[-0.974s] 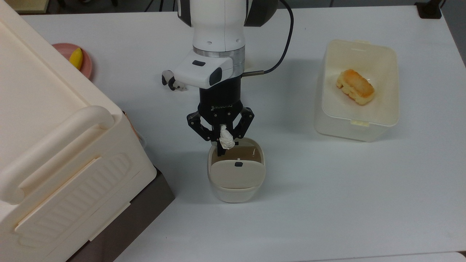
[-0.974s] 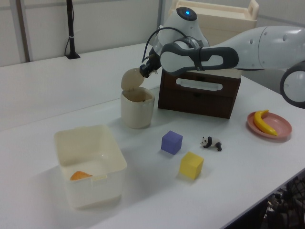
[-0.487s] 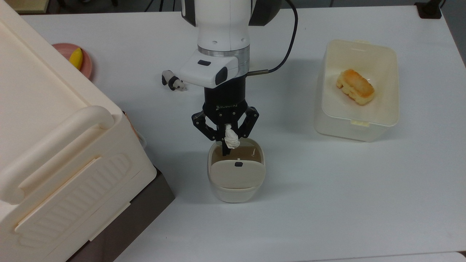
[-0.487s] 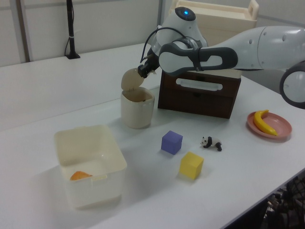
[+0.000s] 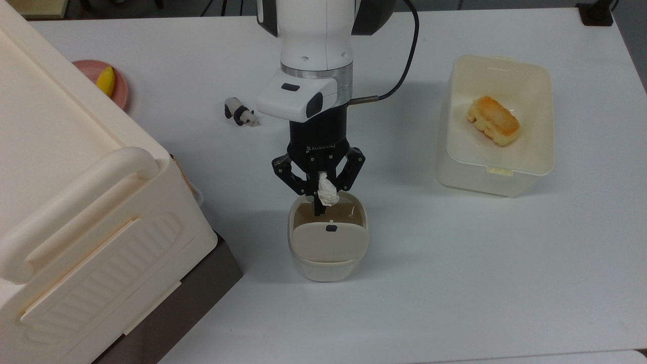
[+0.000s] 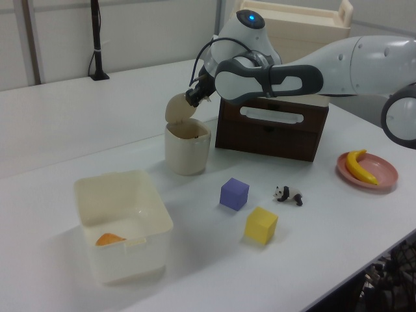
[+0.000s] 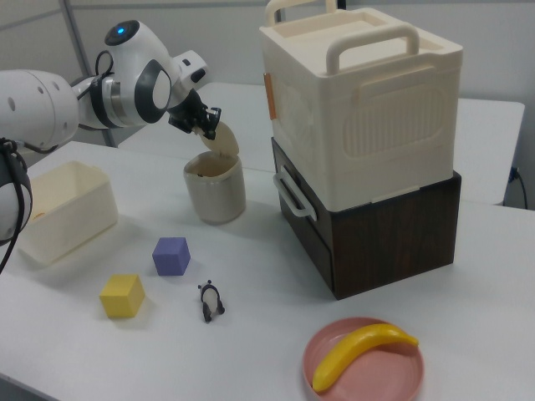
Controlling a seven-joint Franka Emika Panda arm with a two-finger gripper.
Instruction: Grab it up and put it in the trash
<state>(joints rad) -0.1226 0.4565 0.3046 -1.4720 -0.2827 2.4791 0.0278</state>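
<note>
A small crumpled wad of white tissue (image 5: 327, 192) is pinched in my gripper (image 5: 322, 200), which is shut on it. The wad hangs just over the open back half of the trash (image 5: 327, 265), a small beige bin whose flap lid (image 5: 328, 242) carries a black dot. Seen from the left view, the gripper (image 6: 193, 99) sits right beside the tilted-up flap (image 6: 176, 108) above the bin (image 6: 187, 151). The right view has the gripper (image 7: 204, 122) over the bin (image 7: 215, 194), close to its flap; the tissue is hard to make out there.
A cream tub (image 5: 505, 172) with bread (image 5: 493, 120) stands at the top view's right. A big cream handled box (image 5: 76, 202) on a dark cabinet is at the top view's left. Also about are a panda figurine (image 5: 240, 114), a purple cube (image 6: 234, 194), a yellow cube (image 6: 261, 225) and a banana on a pink plate (image 6: 383, 170).
The gripper has shifted a little towards the top view's right with the tissue still held, ending more centred over the bin's opening. Nothing else moved.
</note>
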